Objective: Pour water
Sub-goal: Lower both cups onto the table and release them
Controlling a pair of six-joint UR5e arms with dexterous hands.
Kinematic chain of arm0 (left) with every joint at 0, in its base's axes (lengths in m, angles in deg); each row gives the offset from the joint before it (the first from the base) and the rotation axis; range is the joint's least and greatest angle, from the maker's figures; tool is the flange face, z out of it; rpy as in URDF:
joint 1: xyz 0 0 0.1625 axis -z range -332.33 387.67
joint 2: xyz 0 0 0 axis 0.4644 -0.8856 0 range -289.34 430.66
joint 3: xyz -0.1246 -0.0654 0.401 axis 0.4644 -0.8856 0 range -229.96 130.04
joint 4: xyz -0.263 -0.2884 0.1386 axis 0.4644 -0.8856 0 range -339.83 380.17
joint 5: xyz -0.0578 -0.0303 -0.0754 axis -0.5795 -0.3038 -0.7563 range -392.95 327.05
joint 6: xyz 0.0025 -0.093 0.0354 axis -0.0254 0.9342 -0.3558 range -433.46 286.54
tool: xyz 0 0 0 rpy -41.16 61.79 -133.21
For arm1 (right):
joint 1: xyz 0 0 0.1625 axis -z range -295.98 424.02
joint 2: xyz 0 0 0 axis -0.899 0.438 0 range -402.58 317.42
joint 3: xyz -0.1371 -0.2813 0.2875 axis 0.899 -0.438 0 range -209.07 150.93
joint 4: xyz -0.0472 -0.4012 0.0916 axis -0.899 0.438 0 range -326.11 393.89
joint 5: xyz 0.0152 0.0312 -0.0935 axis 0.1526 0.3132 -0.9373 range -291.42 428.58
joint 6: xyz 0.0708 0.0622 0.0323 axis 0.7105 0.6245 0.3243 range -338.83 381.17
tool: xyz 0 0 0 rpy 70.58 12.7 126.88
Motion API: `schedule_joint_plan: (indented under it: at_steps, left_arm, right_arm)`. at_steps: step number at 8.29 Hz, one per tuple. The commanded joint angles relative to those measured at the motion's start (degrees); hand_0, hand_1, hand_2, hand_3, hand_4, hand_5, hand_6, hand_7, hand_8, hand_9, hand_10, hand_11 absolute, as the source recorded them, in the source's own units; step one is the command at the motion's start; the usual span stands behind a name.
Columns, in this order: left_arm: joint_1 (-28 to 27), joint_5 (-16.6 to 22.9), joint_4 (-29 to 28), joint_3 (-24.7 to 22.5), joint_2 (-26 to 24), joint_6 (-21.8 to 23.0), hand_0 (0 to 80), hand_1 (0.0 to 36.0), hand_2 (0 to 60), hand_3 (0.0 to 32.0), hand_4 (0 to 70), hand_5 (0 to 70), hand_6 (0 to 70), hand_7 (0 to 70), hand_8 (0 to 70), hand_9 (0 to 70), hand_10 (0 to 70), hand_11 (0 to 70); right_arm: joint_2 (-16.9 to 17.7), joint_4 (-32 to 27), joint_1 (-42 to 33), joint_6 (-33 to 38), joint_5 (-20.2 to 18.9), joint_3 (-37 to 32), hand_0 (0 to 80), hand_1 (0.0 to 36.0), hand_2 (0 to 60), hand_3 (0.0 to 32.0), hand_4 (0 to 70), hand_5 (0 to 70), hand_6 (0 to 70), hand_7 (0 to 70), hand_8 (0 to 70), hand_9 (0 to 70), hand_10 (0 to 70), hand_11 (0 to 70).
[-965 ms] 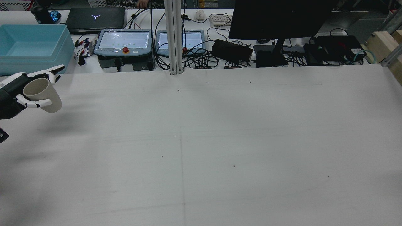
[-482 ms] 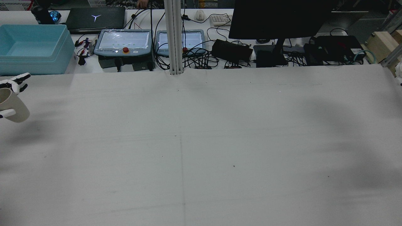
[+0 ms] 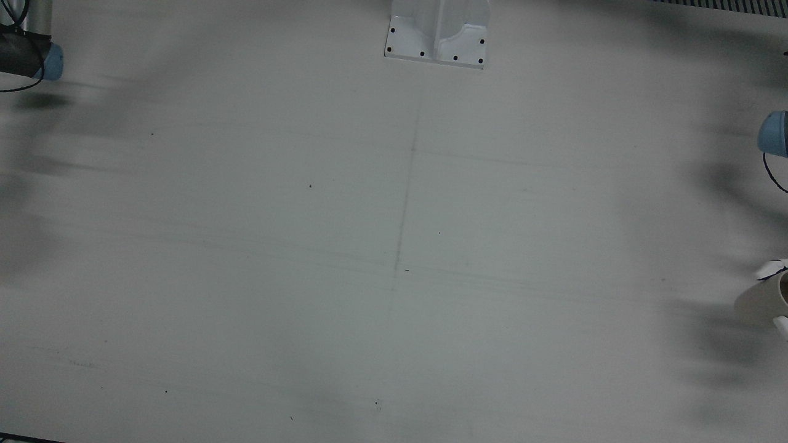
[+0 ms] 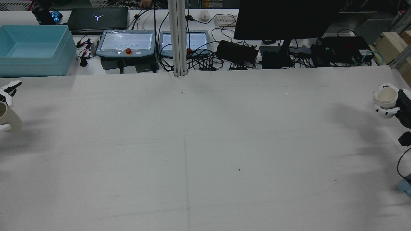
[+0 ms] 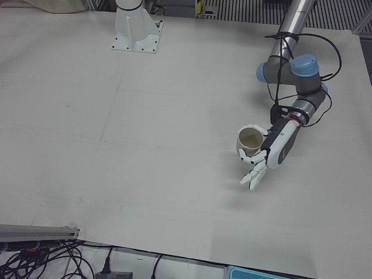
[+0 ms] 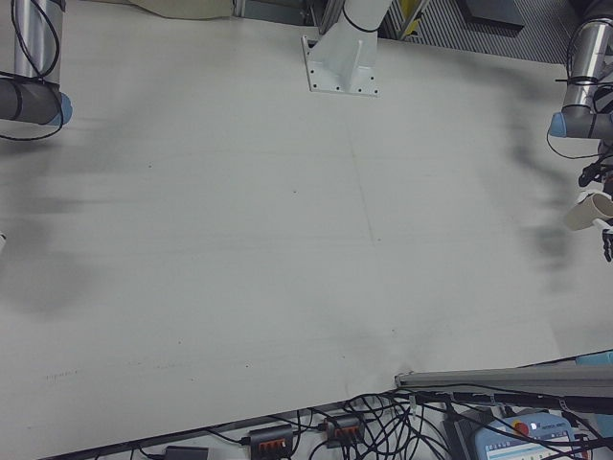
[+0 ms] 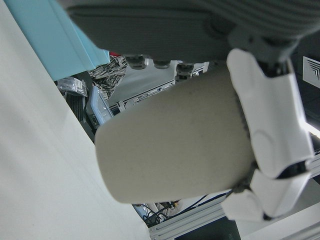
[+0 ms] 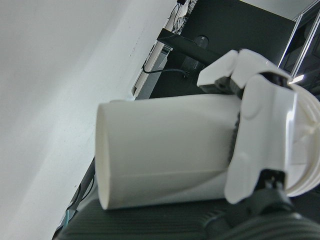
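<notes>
Front view looks nearly straight down on the table [image 3: 246, 246]; rear view looks forward from high behind. Both share the table's middle. Hand cams sit super close, sideways.

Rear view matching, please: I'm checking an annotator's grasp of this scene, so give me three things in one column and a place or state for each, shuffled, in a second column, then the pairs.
Things:
1. beige cup
2. white cup
3. blue bin

Places or states:
A. behind the table's far edge, on the view's left
B. held by the right hand, at the view's right edge
C. held by the left hand, at the view's left edge

Pairs: 1-C, 2-B, 3-A
</notes>
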Motion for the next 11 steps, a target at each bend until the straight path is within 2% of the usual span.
schedule_joint_plan:
  at_steps: [1, 2, 4, 5, 6, 7, 9, 10, 11]
  left_arm:
    - [-0.77, -3.71, -9.88, 7.82, -0.56, -6.73, 50.7, 33.9, 60.0, 0.0, 47.1, 70.0, 3.6, 11.2, 0.0, 0.8, 1.8, 4.2]
    - [-0.86, -3.81, -10.07, 8.88, -1.52, -6.82, 49.4, 31.9, 60.0, 0.0, 46.6, 70.0, 3.3, 10.4, 0.0, 0.6, 1.7, 3.9]
    - [-0.86, -3.72, -9.72, 9.07, -2.41, -6.74, 48.4, 30.1, 60.0, 0.0, 45.8, 70.0, 3.5, 10.4, 0.0, 0.6, 1.8, 3.8]
    - [-0.95, -3.72, -9.37, 9.07, -2.59, -6.82, 48.7, 29.9, 60.0, 0.0, 46.3, 70.0, 3.8, 10.7, 0.0, 0.7, 1.8, 3.8]
    - [-1.04, -3.81, -8.76, 9.42, -3.37, -7.17, 48.7, 29.3, 60.0, 0.0, 47.2, 70.0, 4.0, 11.0, 0.0, 0.7, 1.7, 3.5]
    - [-1.04, -3.81, -9.27, 9.6, -3.55, -8.57, 48.8, 29.0, 60.0, 0.0, 47.5, 70.0, 4.3, 11.2, 0.0, 0.8, 1.8, 3.7]
    - [-2.17, -3.89, -9.97, 13.44, -5.65, -9.11, 47.9, 28.0, 60.0, 0.0, 46.6, 70.0, 4.0, 10.6, 0.1, 0.7, 1.9, 3.7]
    - [-4.09, -5.11, -9.89, 14.25, -5.84, -9.2, 47.1, 26.2, 60.0, 0.0, 46.4, 70.0, 4.2, 10.6, 0.1, 0.7, 1.8, 3.4]
    - [-7.16, -8.17, -9.89, 14.95, -5.93, -9.11, 47.0, 25.3, 60.0, 0.0, 46.1, 70.0, 4.1, 10.6, 0.4, 0.7, 1.8, 3.4]
  right_arm:
    - [-0.92, -2.66, 6.6, -0.09, 10.95, -0.83, 57.4, 36.0, 60.0, 0.0, 7.9, 69.4, 48.5, 51.3, 49.4, 65.0, 68.6, 70.0]
    - [-0.84, -2.93, 6.6, 0.62, 10.96, -0.83, 57.8, 36.0, 60.0, 0.0, 6.4, 68.6, 47.3, 50.4, 48.8, 64.3, 68.0, 70.0]
    - [0.12, -2.76, 5.72, 3.5, 10.87, -0.83, 61.8, 36.0, 60.0, 0.0, 10.9, 70.0, 46.5, 50.9, 46.0, 60.7, 62.8, 70.0]
    - [1.86, -2.67, 5.28, 5.0, 10.78, -0.56, 65.5, 32.5, 42.6, 0.0, 11.2, 61.1, 37.4, 44.5, 36.9, 49.7, 50.0, 70.0]
    - [2.58, -2.67, 4.23, 5.45, 10.78, -0.39, 50.8, 11.2, 1.7, 0.0, 7.7, 37.5, 19.2, 26.2, 19.9, 19.8, 19.5, 29.4]
    - [2.59, -2.76, 3.09, 6.67, 10.61, -0.21, 46.9, 2.7, 0.0, 0.0, 4.1, 22.9, 10.0, 12.4, 12.7, 3.3, 3.7, 5.6]
    - [2.24, -2.67, 1.68, 8.18, 10.61, 0.05, 46.9, 2.7, 0.0, 0.0, 4.1, 22.9, 10.0, 12.4, 12.7, 3.3, 3.7, 5.6]
    - [1.97, -2.76, 0.8, 8.27, 10.43, 0.23, 46.9, 2.7, 0.0, 0.0, 4.1, 22.9, 10.0, 12.4, 12.7, 3.3, 3.7, 5.6]
    - [2.32, -2.67, 0.53, 8.09, 10.34, 1.97, 46.9, 2.7, 0.0, 0.0, 4.1, 22.9, 10.0, 12.4, 12.7, 3.3, 3.7, 5.6]
